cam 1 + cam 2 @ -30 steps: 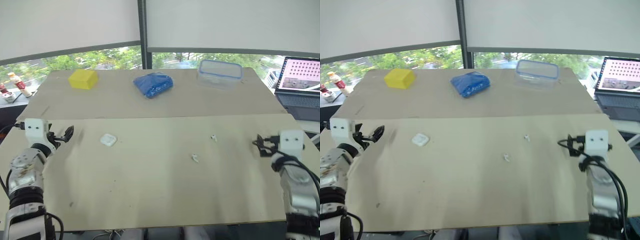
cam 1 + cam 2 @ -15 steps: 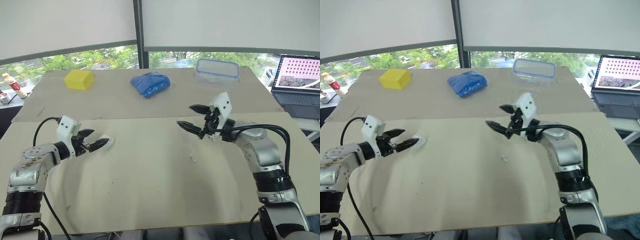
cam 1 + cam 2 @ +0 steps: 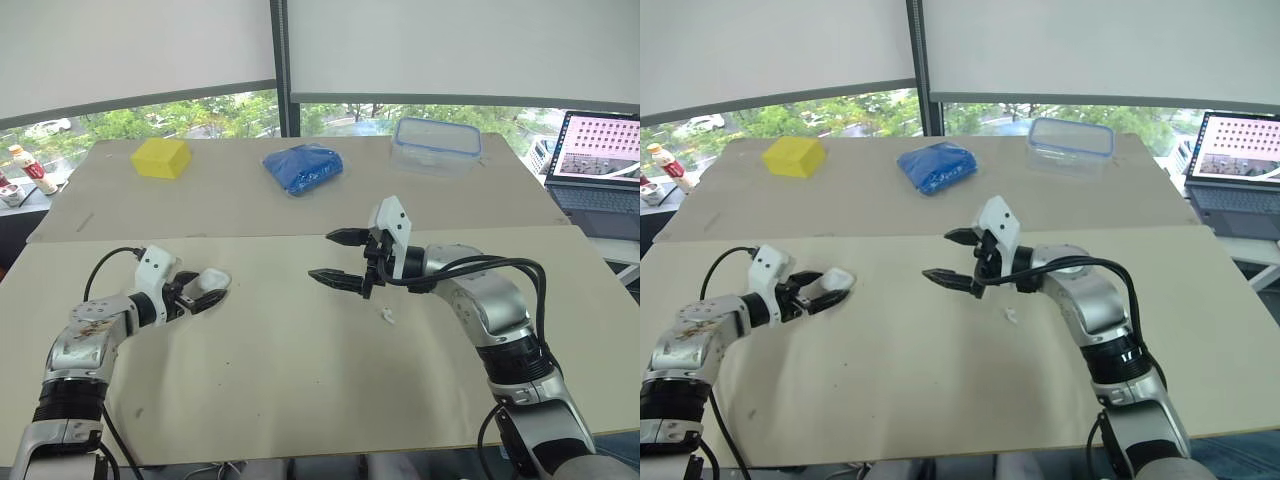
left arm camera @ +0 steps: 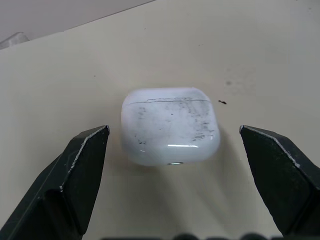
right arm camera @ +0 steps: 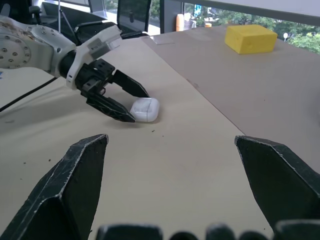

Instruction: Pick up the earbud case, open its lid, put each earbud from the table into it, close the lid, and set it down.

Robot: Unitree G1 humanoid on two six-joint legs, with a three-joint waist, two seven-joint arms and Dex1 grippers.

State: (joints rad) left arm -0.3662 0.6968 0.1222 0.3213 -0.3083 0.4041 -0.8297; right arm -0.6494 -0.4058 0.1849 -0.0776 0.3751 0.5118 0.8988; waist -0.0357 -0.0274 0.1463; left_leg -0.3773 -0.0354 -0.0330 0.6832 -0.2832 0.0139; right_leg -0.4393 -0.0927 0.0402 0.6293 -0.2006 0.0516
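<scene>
The earbud case [image 4: 170, 125] lay flat on the left part of the bench [image 3: 300, 400]. Its long axis ran across the gap of the spread left hand [image 3: 208, 292], apparently without contact. The left wrist view showed its lid seam on the far side. The right hand [image 3: 321, 256], also spread, hovered mid-bench near one earbud [image 3: 388, 317], with open surface between the hands.

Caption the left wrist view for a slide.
Open left gripper brackets the closed white earbud case on the beige table, not yet touching it.
</scene>
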